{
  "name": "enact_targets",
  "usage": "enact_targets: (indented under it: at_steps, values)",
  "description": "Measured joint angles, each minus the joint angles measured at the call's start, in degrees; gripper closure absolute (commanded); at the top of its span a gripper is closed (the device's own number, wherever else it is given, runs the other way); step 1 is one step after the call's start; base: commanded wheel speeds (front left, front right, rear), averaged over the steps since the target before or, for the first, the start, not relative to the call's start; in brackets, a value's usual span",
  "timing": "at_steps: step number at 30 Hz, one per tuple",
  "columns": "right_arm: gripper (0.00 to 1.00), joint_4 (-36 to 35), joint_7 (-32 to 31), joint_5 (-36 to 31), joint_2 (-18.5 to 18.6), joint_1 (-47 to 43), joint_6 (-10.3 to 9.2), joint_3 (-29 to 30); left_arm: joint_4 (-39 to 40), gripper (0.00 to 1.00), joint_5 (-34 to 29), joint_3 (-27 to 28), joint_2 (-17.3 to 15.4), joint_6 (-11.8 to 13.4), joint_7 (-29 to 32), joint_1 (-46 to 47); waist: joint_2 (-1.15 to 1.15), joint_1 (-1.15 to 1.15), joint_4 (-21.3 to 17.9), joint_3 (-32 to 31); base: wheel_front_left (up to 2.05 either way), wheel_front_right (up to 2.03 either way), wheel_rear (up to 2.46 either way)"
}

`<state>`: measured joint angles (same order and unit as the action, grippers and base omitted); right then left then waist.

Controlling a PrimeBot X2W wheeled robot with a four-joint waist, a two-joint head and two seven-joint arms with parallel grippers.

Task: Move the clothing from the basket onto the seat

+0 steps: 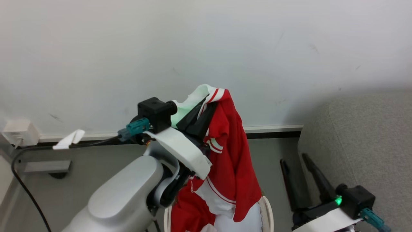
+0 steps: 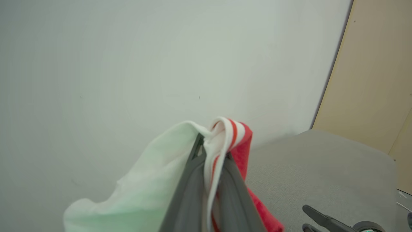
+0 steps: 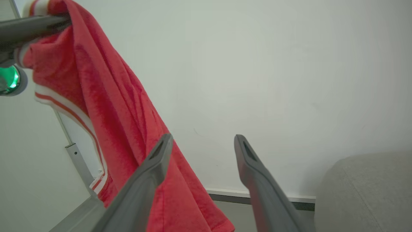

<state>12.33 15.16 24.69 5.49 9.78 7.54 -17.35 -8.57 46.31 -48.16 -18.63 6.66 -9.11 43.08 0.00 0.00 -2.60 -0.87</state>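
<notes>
The clothing (image 1: 231, 154), a bright red jersey with white stripe trim, hangs from my raised left gripper (image 1: 208, 102), which is shut on its collar. Its lower end trails into the basket (image 1: 269, 209), whose cream rim peeks out at the bottom edge. The left wrist view has the two fingers (image 2: 193, 180) pressed together on the striped trim of the clothing (image 2: 235, 135). My right gripper (image 1: 294, 161) stands open and empty, low at the right, beside the grey seat (image 1: 363, 145). In the right wrist view its gripper (image 3: 203, 138) is spread wide, the clothing (image 3: 112, 112) hanging just left of it.
A white wall with a baseboard (image 1: 273, 129) lies straight ahead. A white socket box (image 1: 19, 132) and a black cable (image 1: 25, 187) are at the far left, the box low on the wall. A beige panel (image 2: 376, 80) stands behind the seat (image 2: 322, 174).
</notes>
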Motion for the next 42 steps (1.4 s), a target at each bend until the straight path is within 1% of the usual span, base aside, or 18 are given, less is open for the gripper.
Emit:
enact_targets:
  at_steps: [5, 8, 15, 21, 26, 27, 28, 31, 34, 38, 42]
  values:
    - [0.0, 3.5, 0.0, 2.1, 1.5, 3.8, 0.01, -7.8, -0.4, 1.0, 0.0, -1.8, 1.8, -0.7, -0.1, -0.4, 0.0, 0.0, 1.7, -0.2, 0.0, 0.0, 0.0]
    - [0.0, 7.9, 0.0, 3.4, 2.1, 6.5, 0.01, -11.8, -0.9, 1.0, 0.0, -3.0, 2.8, -1.4, -0.1, -0.7, 0.0, 0.0, 3.1, -0.5, 0.0, 0.0, 0.0]
    - [0.0, 19.1, 0.0, 6.3, 3.1, 11.5, 0.01, -18.1, -1.7, 1.0, -0.1, -5.6, 5.4, -2.6, 0.3, -0.8, 0.0, 0.0, 7.4, -1.2, 0.0, 0.0, 0.0]
    - [0.0, 27.0, -0.5, 10.4, 3.2, 14.1, 0.01, -24.8, -1.4, 1.0, -0.1, -7.2, 7.5, -3.4, 1.0, -0.8, 0.0, 0.0, 11.5, -2.0, 0.0, 0.0, 0.0]
    - [0.0, 32.8, -0.4, 14.0, 2.9, 16.0, 0.01, -28.6, -0.3, 1.0, 0.0, -8.7, 8.6, -3.9, 1.6, -0.8, 0.0, 0.0, 14.6, -2.8, 0.0, 0.0, 0.0]
    - [0.51, 33.5, -0.4, 14.8, 2.6, 16.2, 0.01, -29.0, -0.1, 1.0, 0.0, -8.9, 8.6, -3.9, 1.7, -0.8, 0.0, 0.0, 15.2, -3.0, 0.0, 0.0, 0.0]
    - [1.0, 34.0, -0.4, 15.5, 2.4, 16.3, 0.01, -29.5, 0.1, 1.0, 0.0, -8.9, 8.6, -3.8, 1.9, -0.9, 0.0, 0.0, 15.7, -3.1, 0.0, 0.0, 0.0]
    - [1.0, 34.9, -0.2, 18.2, 1.9, 17.0, 0.01, -30.1, 0.2, 1.0, 0.0, -8.8, 8.1, -3.5, 2.0, -1.1, 0.0, 0.0, 16.8, -3.5, 0.0, 0.0, 0.0]
    - [1.0, 33.7, -0.1, 18.8, 2.1, 17.5, 0.01, -28.5, 0.1, 1.0, 0.2, -8.2, 7.1, -3.1, 2.0, -1.3, 0.0, 0.0, 17.2, -3.5, 0.0, 0.0, 0.0]
    - [1.0, 31.4, -0.1, 18.8, 2.4, 17.3, 0.01, -26.5, -0.2, 1.0, 0.6, -7.6, 6.5, -2.7, 1.7, -1.5, 0.0, 0.0, 16.7, -3.3, 0.0, 0.0, 0.0]
    - [1.0, 28.3, -0.1, 19.6, 2.9, 16.6, 0.01, -23.3, -1.4, 1.0, 0.6, -6.9, 5.0, -2.1, 1.1, -2.4, 0.0, 0.0, 15.6, -3.0, 0.0, 0.0, 0.0]
